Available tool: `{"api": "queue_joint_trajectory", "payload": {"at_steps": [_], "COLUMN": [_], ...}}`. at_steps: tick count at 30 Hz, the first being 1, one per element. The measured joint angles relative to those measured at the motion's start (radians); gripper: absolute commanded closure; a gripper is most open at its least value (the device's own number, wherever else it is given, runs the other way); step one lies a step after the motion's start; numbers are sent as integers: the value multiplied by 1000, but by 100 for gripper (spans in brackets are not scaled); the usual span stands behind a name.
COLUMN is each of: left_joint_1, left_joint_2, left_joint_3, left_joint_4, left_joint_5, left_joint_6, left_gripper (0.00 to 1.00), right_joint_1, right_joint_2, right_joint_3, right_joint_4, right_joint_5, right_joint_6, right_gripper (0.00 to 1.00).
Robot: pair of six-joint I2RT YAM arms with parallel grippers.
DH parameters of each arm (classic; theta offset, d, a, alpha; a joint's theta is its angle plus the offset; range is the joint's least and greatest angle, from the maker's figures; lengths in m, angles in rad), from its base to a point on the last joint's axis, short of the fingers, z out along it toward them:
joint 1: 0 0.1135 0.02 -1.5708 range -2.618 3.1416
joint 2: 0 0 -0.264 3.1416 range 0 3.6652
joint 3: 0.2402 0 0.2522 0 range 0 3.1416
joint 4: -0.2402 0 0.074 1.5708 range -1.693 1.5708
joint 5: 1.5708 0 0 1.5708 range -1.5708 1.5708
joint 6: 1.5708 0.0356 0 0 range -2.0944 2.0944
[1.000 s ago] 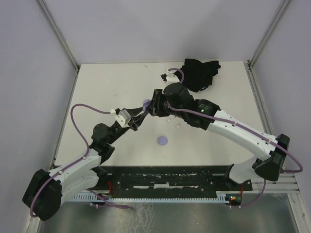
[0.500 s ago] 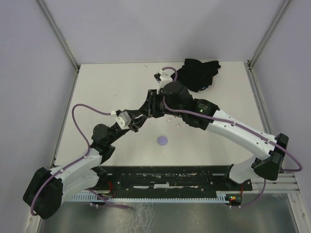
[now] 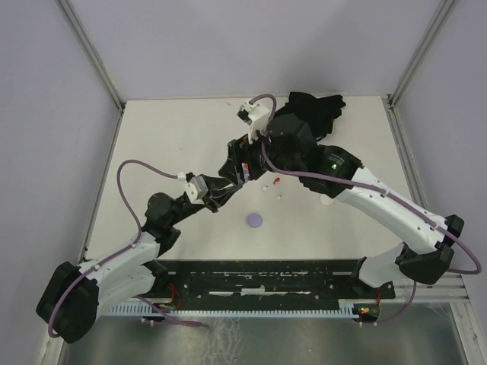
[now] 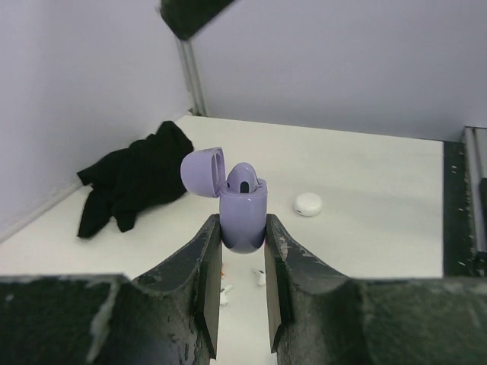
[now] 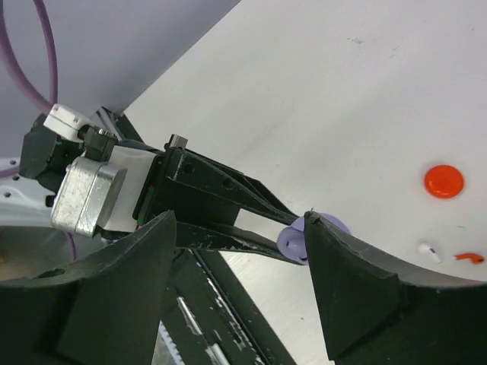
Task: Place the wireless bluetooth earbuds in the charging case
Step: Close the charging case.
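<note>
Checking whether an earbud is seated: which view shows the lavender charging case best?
Left wrist: the lavender charging case stands upright, lid open, clamped in the left gripper, with a bud showing inside. Right wrist shows only a sliver of it; top external hides it among the arms.

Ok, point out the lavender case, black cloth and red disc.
lavender case [image 4: 243, 224]: left wrist view, body front.
black cloth [image 4: 125, 186]: left wrist view, middle.
red disc [image 5: 444, 181]: right wrist view, centre.
</note>
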Motion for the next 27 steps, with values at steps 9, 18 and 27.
{"api": "queue_joint_trajectory", "payload": {"at_steps": [9,18,27], "left_joint_1": [1,1,17], "left_joint_2": [7,24,57], "left_joint_3": [15,21,23], "left_joint_4": [-26,-2,58], "left_joint_5": [126,192,196], "left_joint_6": [-63,-121,-185], "left_gripper": [97,97,97], "right_joint_1": [-138,-172,-181], "right_joint_2": [-11,20,64], "right_joint_3": [16,-32,-66], "right_joint_4": [-106,-124,-138], "right_joint_5": [-234,-436,-514], "right_joint_6": [-137,-180,-220], "right_gripper": [9,7,9]}}
